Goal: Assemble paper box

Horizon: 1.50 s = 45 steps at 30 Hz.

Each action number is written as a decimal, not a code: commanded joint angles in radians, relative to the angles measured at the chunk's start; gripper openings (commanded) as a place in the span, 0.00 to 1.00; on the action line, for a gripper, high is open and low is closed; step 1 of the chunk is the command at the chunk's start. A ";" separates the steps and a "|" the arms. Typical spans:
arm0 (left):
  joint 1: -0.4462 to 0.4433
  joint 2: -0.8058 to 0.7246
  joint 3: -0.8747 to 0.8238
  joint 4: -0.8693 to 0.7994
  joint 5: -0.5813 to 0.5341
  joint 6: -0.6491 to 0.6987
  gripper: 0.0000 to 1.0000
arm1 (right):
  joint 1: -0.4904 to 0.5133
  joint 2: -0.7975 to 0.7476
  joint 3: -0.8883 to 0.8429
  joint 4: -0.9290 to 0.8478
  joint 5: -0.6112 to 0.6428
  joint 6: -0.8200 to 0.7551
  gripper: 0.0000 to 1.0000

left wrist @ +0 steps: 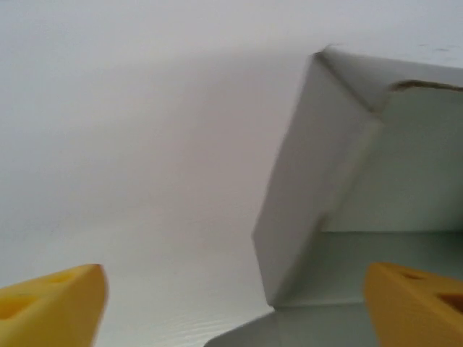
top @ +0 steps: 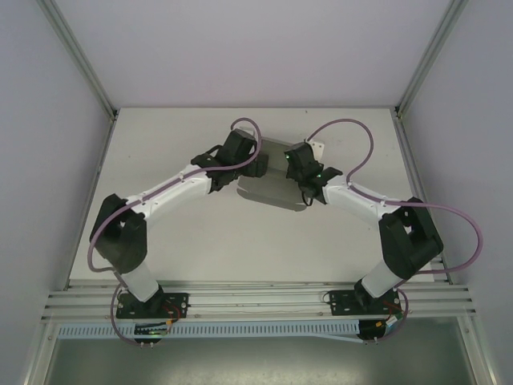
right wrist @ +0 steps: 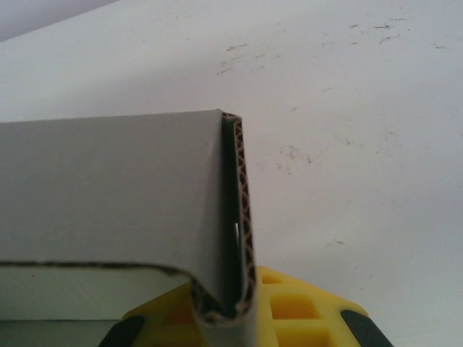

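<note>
two arms, left arm (top: pixel 170 191) and right arm (top: pixel 358 197): white tubular links set between bulky black joint housings, each on a black base plate (top: pixel 152 305) with small coloured wiring. a mauve cable (top: pixel 240 124) runs in loose loops along each arm. a green light (top: pixel 319 170) glows at the right wrist. tool fingers (left wrist: pixel 51 307) are yellow moulded plastic with recessed pockets; dark insets (right wrist: pixel 123 332) edge the yellow in the right wrist view.

Paper box (top: pixel 268 192) lies on the table (top: pixel 200 249). Left gripper (top: pixel 258 164) is at the box's far-left side, with a box corner between its spread fingers (left wrist: pixel 51 300). Right gripper (top: pixel 296 164) is at the box's far-right side, clamped on a folded wall. Both arm bases are nearer than the box, one on either side.
</note>
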 commanded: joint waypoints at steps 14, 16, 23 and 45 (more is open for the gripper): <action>0.216 -0.357 -0.328 0.166 0.289 -0.080 0.98 | -0.049 0.078 0.150 -0.323 -0.470 -1.299 0.00; 0.266 -0.386 -0.366 0.160 0.300 -0.102 0.98 | -0.022 0.110 0.164 -0.327 -0.426 -1.477 0.00; 0.424 -0.379 -0.485 0.198 0.425 -0.187 0.98 | 0.017 0.316 0.414 -0.542 -0.397 -1.837 0.05; 0.523 -0.351 -0.541 0.167 0.402 -0.224 0.98 | 0.208 0.452 0.531 -0.474 -0.348 -2.228 0.48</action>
